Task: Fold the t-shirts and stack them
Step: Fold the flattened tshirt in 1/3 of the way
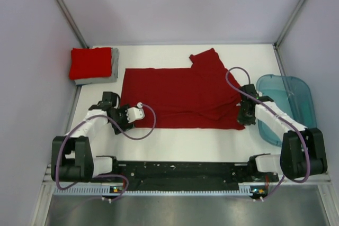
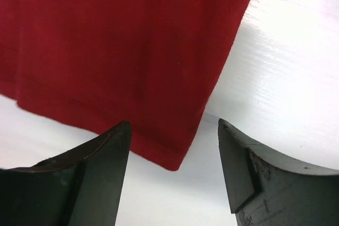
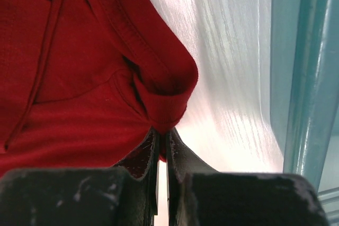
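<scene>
A dark red t-shirt point(image 1: 180, 98) lies spread on the white table point(image 1: 185, 141), partly folded, one sleeve pointing to the back right. A folded brighter red t-shirt point(image 1: 90, 63) lies on a folded grey t-shirt point(image 1: 98, 79) at the back left. My left gripper point(image 1: 125, 114) is open and empty at the dark red shirt's near left corner point(image 2: 169, 160), which shows between its fingers point(image 2: 100, 157). My right gripper point(image 1: 245, 117) is shut on a bunched edge of the dark red shirt point(image 3: 164, 112) at its right side.
A translucent teal plastic tub point(image 1: 288, 104) lies at the right edge of the table, close beside my right arm; its rim shows in the right wrist view point(image 3: 302, 67). Grey walls enclose the table on three sides.
</scene>
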